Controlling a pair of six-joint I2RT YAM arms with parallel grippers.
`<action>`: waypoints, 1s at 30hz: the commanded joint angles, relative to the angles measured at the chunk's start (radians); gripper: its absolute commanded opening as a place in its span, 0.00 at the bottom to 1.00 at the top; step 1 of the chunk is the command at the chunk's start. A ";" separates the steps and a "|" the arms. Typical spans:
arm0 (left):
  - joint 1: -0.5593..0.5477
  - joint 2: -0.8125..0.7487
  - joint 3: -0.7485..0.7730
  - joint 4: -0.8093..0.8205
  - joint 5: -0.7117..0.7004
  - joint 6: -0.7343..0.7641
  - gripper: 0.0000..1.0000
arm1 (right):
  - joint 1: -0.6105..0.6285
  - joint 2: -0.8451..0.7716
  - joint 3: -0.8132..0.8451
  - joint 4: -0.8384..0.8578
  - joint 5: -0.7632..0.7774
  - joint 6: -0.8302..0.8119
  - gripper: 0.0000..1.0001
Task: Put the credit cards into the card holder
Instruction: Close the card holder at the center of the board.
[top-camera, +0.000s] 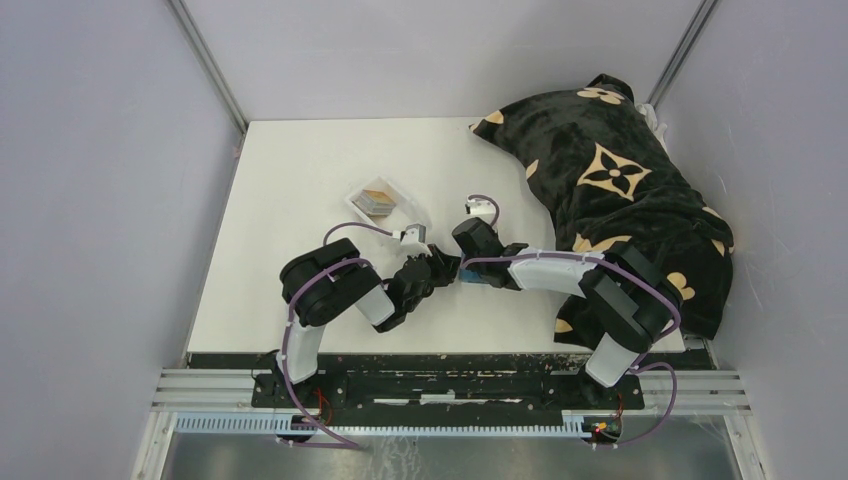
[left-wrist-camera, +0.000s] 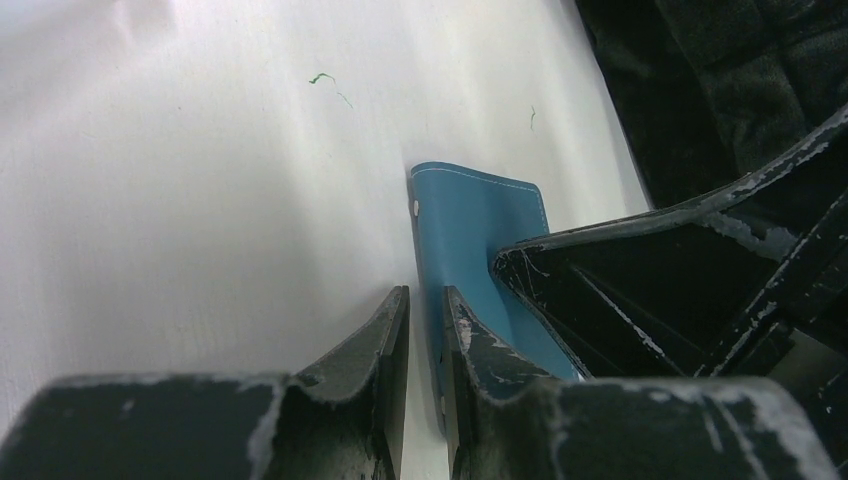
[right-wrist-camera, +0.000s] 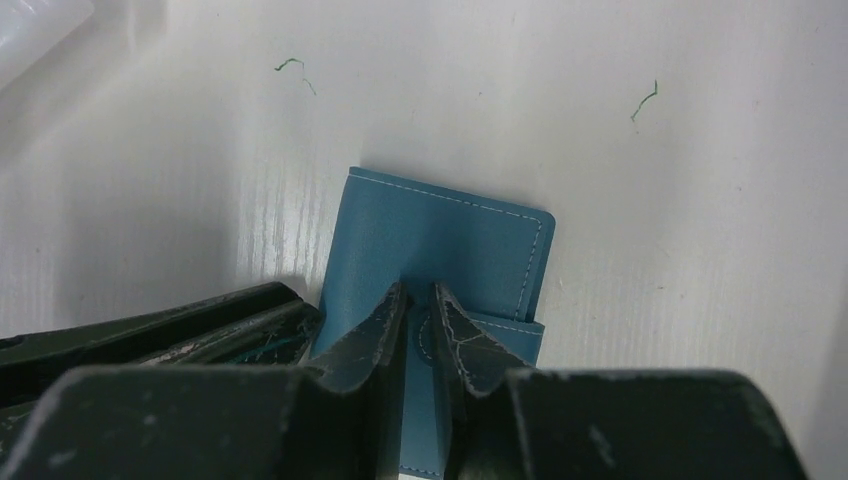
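Left gripper (left-wrist-camera: 425, 292) first: on my feed its jaws are pinched down to a thin slot. The stitched edge of the teal wallet (left-wrist-camera: 480, 215) runs straight into that slot, so I read it as nipping the wallet by that edge. Right gripper (right-wrist-camera: 415, 288) is narrow too, just a sliver between the fingers. Its tips are planted on top of the wallet and the little tab sits right in the gap. Honestly I can't tell from its own camera whether it's actually gripping the tab or only resting there. The wallet lies on the white table (top-camera: 290, 180) right where the two grippers meet nose to nose, a bit in front of the middle. From the right wrist view the left gripper's fingers come in from the side and touch the wallet's left edge, and most of the wallet sticks out past the right fingertips. The cards (top-camera: 377, 199) are nowhere near this. They sit stacked in a clear tray (top-camera: 355, 206) further back and to the left, well apart from the wallet. Over on the right side there's a dark blanket (top-camera: 620, 190) with tan flower shapes. A couple of tiny green thread scraps (right-wrist-camera: 290, 66) lie on the table beyond the wallet.
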 joint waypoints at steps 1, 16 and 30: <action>-0.001 0.007 0.024 0.019 0.005 0.048 0.25 | 0.013 -0.012 0.042 -0.091 0.018 -0.061 0.21; -0.002 0.019 0.024 0.029 0.009 0.040 0.25 | 0.017 -0.060 0.079 -0.113 0.036 -0.083 0.33; -0.003 0.019 0.017 0.038 0.010 0.037 0.25 | 0.018 -0.106 0.119 -0.139 0.069 -0.112 0.38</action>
